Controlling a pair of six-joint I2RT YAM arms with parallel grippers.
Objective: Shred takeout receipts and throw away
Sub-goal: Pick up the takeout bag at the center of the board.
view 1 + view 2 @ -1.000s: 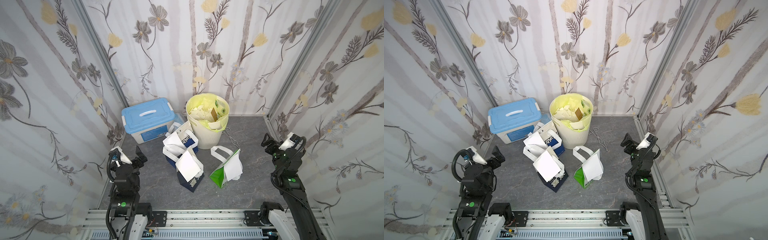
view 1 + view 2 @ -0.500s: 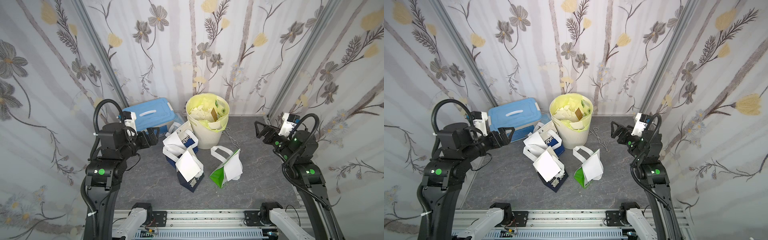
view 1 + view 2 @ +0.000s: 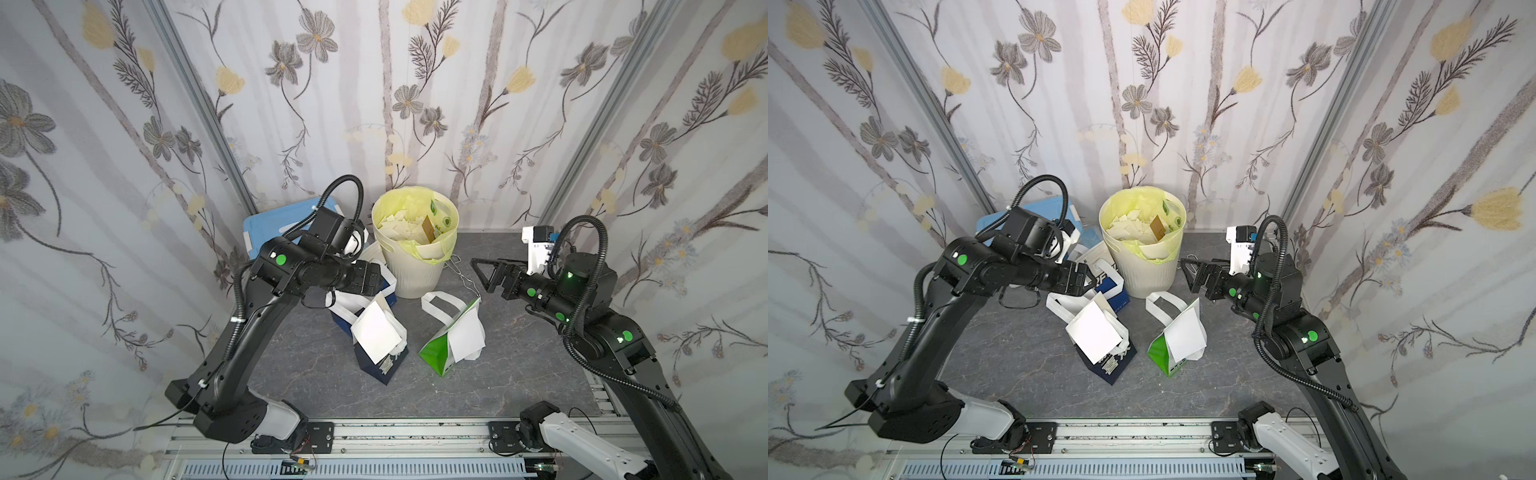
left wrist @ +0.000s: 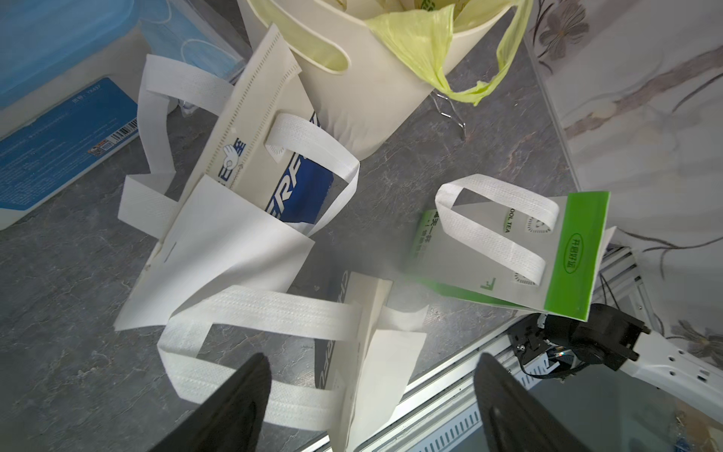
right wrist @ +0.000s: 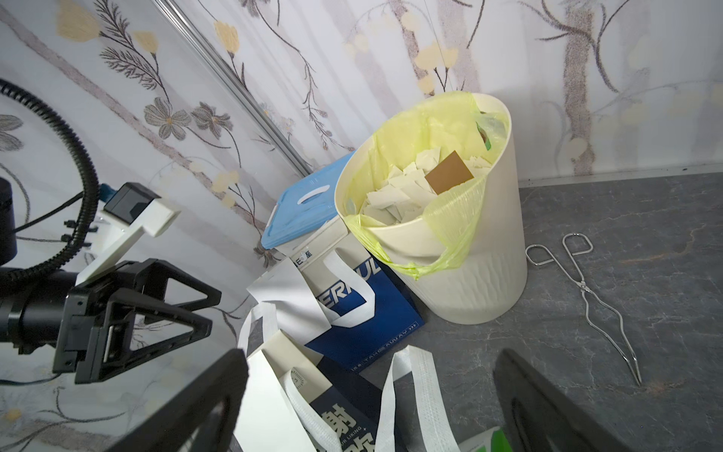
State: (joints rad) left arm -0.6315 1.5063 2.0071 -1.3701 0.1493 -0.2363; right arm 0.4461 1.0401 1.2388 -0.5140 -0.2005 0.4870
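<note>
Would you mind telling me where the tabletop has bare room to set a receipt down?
The widest bare strip of tabletop runs along the front rail, before the navy bag and the green bag. A second patch lies between the green bag and the right arm. The back is crowded with the bin, blue box and tongs.

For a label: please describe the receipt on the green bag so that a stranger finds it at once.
Start at the cream bin with the yellow liner. In front, toward the right arm, is a green bag. The receipt is the white sheet on it; another sheet lies on a navy bag.
</note>
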